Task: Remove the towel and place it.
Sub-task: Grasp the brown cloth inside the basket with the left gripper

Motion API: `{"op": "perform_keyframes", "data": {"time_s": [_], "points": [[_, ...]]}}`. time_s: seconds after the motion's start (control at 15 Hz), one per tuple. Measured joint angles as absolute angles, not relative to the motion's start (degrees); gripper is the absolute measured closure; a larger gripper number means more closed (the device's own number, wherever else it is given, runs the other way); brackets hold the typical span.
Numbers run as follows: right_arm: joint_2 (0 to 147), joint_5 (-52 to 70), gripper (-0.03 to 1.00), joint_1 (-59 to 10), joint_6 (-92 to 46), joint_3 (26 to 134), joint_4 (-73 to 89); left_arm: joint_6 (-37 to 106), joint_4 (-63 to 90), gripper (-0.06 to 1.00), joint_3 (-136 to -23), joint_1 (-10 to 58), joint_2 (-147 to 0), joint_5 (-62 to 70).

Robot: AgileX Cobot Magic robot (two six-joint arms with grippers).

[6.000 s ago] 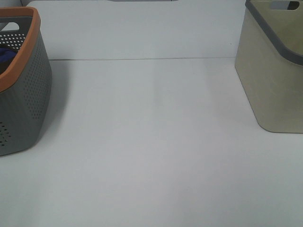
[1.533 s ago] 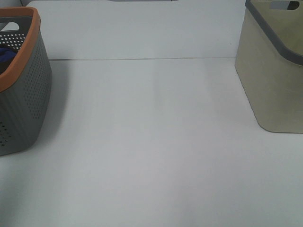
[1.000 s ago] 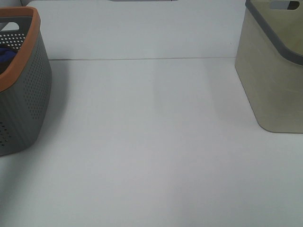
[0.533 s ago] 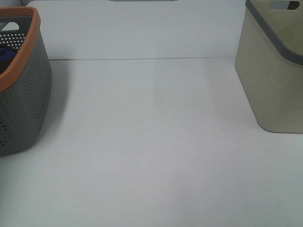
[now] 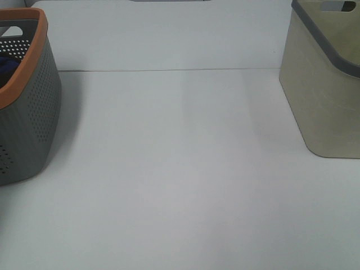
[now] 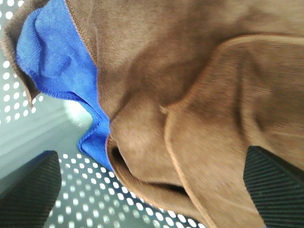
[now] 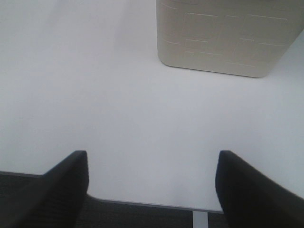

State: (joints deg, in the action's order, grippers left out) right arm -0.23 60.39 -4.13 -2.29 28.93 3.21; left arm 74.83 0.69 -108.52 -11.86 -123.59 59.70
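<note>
The brown towel lies crumpled inside the grey perforated basket, close under the left wrist camera, on top of a blue cloth. My left gripper is open, with one finger on each side of the towel's folds, right above it. In the high view only the basket with its orange rim and some blue cloth inside show at the left edge; the towel is hidden there. My right gripper is open and empty, well above the white table's near edge, facing the beige bin.
A beige bin with a grey rim stands at the right of the white table. A low white wall runs along the back. Neither arm shows in the high view.
</note>
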Motion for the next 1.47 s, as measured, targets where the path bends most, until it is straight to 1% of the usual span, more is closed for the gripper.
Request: {"op": "perform_keyframes", "data": {"time_s": [0.33, 0.53, 0.6, 0.67, 1.07, 1.13, 1.27, 1.33, 1.47], "points": [[-0.23, 60.39, 0.22, -4.13, -2.29, 28.93, 3.21, 76.03, 0.00, -0.03, -108.58, -9.63, -129.03, 57.58], [-0.23, 60.39, 0.22, -4.13, -2.29, 28.93, 3.21, 76.03, 0.00, 0.08, -108.58, -8.31, -129.95, 57.24], [-0.23, 60.39, 0.22, -4.13, -2.29, 28.93, 3.21, 76.03, 0.00, 0.14, -108.58, -8.31, -129.95, 57.30], [-0.23, 60.39, 0.22, -4.13, -2.29, 28.93, 3.21, 76.03, 0.00, 0.17, -108.58, -8.31, -129.95, 57.47], [-0.23, 60.39, 0.22, -4.13, -2.29, 28.93, 3.21, 76.03, -0.57, 0.53, -108.58, -8.31, -130.00, 59.70], [-0.23, 60.39, 0.22, -4.13, -2.29, 28.93, 3.21, 76.03, -0.57, 0.61, -108.58, -8.31, -130.00, 59.82], [-0.23, 60.39, 0.22, -4.13, -2.29, 28.93, 3.21, 75.63, -0.46, 0.86, -108.58, -8.31, -130.00, 60.45], [-0.23, 60.39, 0.22, -4.13, -2.29, 28.93, 3.21, 74.66, -0.46, 0.93, -108.58, -8.31, -130.00, 60.79], [-0.23, 60.39, 0.22, -4.13, -2.29, 28.93, 3.21, 71.45, -0.46, 0.94, -108.58, -7.85, -130.00, 61.08]]}}
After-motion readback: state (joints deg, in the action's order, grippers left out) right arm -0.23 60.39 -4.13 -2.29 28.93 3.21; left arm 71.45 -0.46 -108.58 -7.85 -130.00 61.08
